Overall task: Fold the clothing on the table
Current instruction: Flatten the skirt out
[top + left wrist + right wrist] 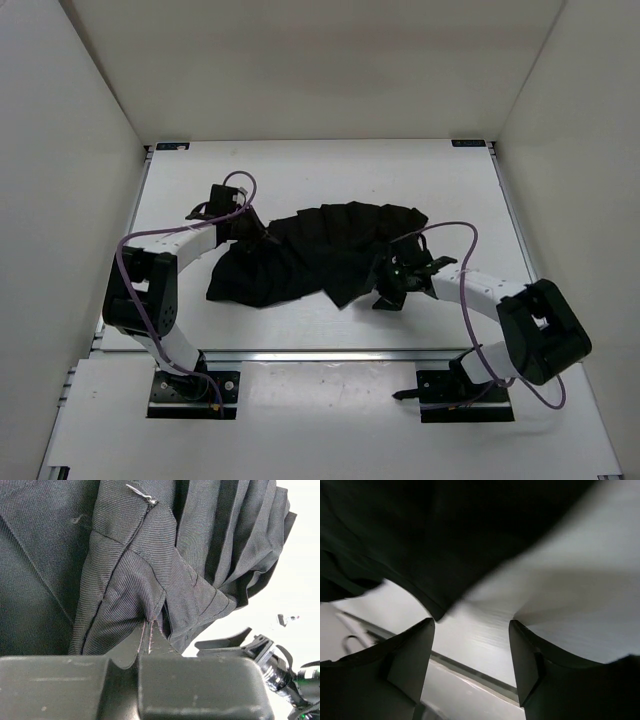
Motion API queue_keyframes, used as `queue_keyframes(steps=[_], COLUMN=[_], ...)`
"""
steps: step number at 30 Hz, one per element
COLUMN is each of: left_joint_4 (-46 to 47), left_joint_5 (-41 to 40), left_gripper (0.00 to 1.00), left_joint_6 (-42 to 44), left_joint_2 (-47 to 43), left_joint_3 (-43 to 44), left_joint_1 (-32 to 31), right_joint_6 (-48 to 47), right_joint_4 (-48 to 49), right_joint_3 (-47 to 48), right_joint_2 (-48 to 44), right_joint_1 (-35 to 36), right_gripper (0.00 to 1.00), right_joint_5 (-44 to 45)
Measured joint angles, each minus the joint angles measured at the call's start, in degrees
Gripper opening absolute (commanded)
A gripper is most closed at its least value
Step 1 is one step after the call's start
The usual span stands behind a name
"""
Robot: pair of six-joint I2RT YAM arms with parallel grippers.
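Note:
The black pleated clothing (320, 255) lies bunched across the middle of the white table (330, 170). My left gripper (267, 240) sits at the garment's upper left and is shut on a fold of it. In the left wrist view its fingertips (149, 626) pinch a ridge of the clothing (150, 560). My right gripper (390, 280) stands open at the garment's lower right edge. In the right wrist view the right gripper (472, 630) has nothing between its wide-apart fingers, a loose edge of the clothing (445, 540) hangs just above them, and bare table (560, 580) shows behind.
White walls close in the table on the left, right and back. A metal rail (330, 353) runs along the near edge in front of both arm bases. Purple cables loop off each arm. The right gripper (260, 650) shows at the lower right of the left wrist view.

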Motion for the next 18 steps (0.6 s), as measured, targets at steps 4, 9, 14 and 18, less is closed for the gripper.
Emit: queue_keyframes(steps=[4, 9, 14, 18], left_joint_4=[0.8, 1.7, -0.7, -5.4], left_joint_5=[0.2, 0.7, 1.4, 3.0], left_gripper=[0.00, 0.00, 0.00, 0.00], left_joint_6=[-0.5, -1.4, -2.4, -3.5], left_joint_2=[0.0, -0.7, -0.3, 7.5], left_joint_3=[-0.3, -1.2, 4.1, 26.2], left_joint_1=[-0.2, -0.2, 1.9, 4.8], right_joint_6=[5.5, 6.3, 1.4, -6.3], right_joint_4=[8.9, 12.3, 7.0, -3.4], right_joint_3=[1.7, 6.4, 13.3, 35.9], right_joint_2=[6.3, 15.4, 15.1, 18.0], right_joint_1=[0.4, 1.9, -3.6, -13.3], right_gripper=[0.24, 0.00, 0.00, 0.00], right_joint_5=[-3.8, -6.9, -11.1, -14.7])
